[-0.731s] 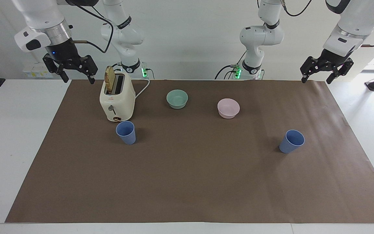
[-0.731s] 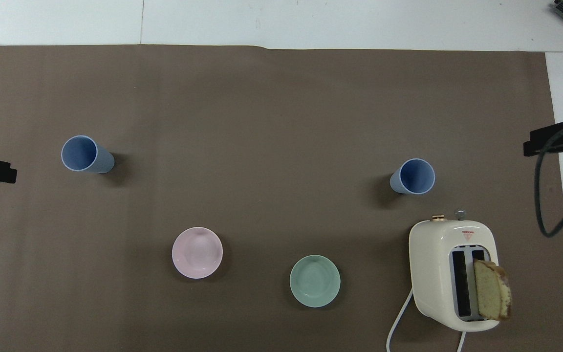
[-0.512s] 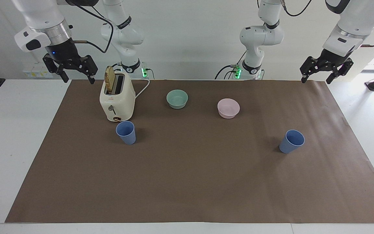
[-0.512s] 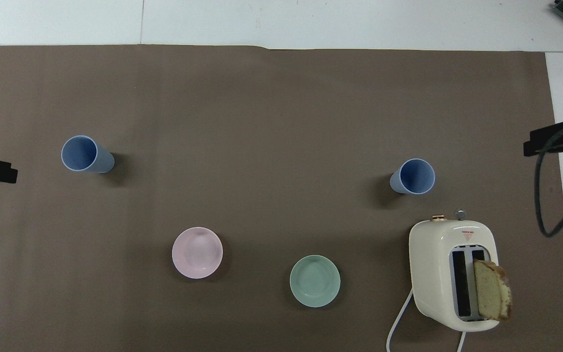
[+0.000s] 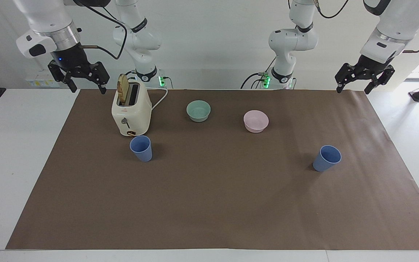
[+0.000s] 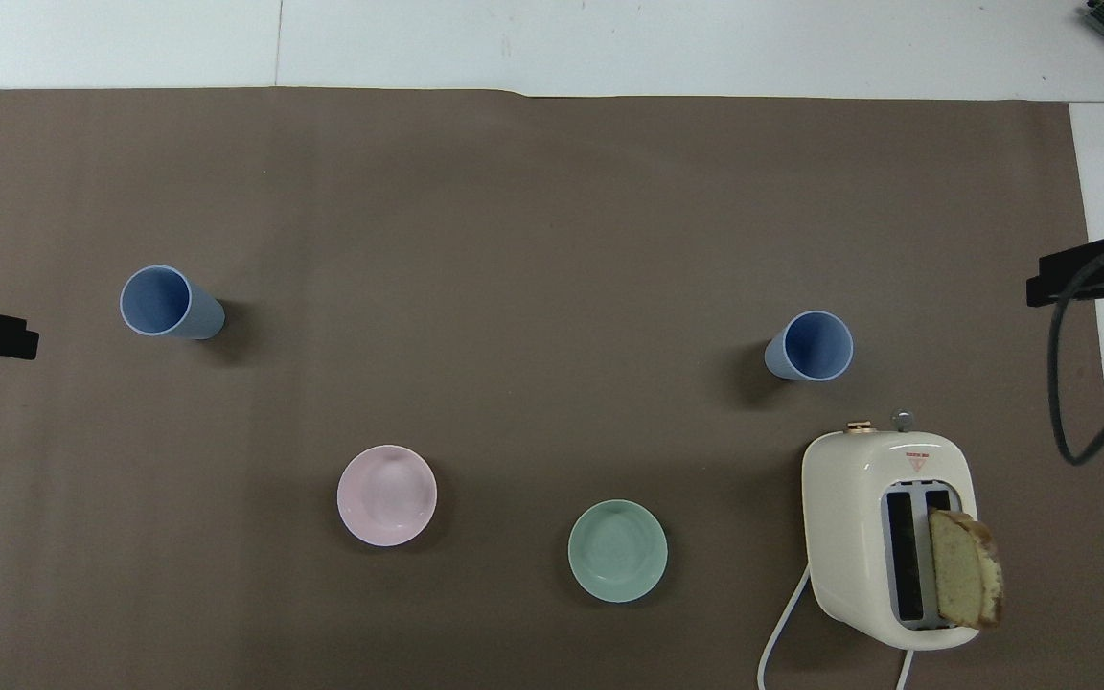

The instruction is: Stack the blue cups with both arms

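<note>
Though well apart, both blue cups (image 5: 141, 148) (image 5: 327, 158) stand upright.

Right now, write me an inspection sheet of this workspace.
Surface: brown mat on a white table.
Job's things: two blue cups upright and apart, one beside the toaster, one toward the left arm's end.
Clutter: cream toaster with a bread slice in its slot; green bowl; pink bowl.
Grippers: right gripper and left gripper open, raised, holding nothing.
Cables: white toaster cord; black cables along both arms.
Surroundings: white wall; two more white robot arms and black stands.
</note>
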